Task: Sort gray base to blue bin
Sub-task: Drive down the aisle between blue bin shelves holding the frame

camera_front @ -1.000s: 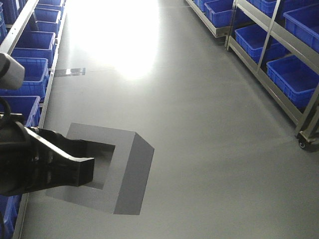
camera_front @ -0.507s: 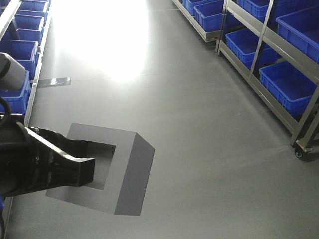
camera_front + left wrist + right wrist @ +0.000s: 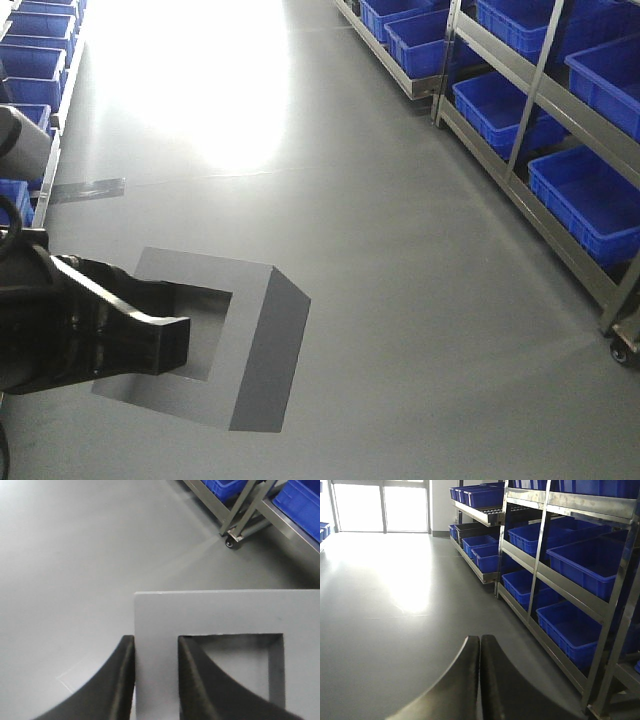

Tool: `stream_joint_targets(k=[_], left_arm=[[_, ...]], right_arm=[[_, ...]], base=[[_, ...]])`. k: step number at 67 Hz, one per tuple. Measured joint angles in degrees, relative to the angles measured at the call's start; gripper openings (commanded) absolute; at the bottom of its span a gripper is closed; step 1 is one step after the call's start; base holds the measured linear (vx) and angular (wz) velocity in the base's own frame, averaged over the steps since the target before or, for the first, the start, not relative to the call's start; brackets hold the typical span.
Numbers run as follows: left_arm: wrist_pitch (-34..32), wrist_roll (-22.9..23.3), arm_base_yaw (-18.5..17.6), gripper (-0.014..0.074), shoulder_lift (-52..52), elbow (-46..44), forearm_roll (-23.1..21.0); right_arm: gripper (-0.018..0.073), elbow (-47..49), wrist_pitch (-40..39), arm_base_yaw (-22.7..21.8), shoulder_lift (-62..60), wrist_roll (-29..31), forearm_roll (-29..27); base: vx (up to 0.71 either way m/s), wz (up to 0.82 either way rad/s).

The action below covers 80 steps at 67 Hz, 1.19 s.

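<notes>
The left jaws are clamped on one wall of the base [image 3: 250,340], with one finger [image 3: 112,680] outside the wall and the other down in the recess. The base hangs above the gray floor [image 3: 400,230], apart from it, with its recessed face turned up. The right jaws are pressed together with nothing between them. A metal rack [image 3: 540,90] of blue bins [image 3: 590,195] stands well to the right of the base. More bins line the far left.
</notes>
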<state>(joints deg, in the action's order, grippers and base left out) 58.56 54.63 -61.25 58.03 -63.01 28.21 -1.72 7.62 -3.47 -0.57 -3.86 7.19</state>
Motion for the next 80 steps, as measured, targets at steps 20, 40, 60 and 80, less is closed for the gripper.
stream_joint_targets(k=[20, 40, 60, 80], left_arm=[[0.0, 0.0, 0.0, 0.0003, 0.0, 0.0, 0.0], [0.0, 0.0, 0.0, 0.0003, 0.0, 0.0, 0.0], [0.0, 0.0, 0.0, 0.0003, 0.0, 0.0, 0.0], [0.0, 0.0, 0.0, 0.0003, 0.0, 0.0, 0.0]], right_arm=[[-0.0009, 0.0, 0.0, 0.0, 0.0, 0.0, 0.0], [-0.0009, 0.0, 0.0, 0.0, 0.0, 0.0, 0.0], [-0.0009, 0.0, 0.0, 0.0, 0.0, 0.0, 0.0], [-0.0009, 0.0, 0.0, 0.0, 0.0, 0.0, 0.0]], base=[[0.41, 0.03], [0.45, 0.07], [0.48, 0.05], [0.49, 0.07]])
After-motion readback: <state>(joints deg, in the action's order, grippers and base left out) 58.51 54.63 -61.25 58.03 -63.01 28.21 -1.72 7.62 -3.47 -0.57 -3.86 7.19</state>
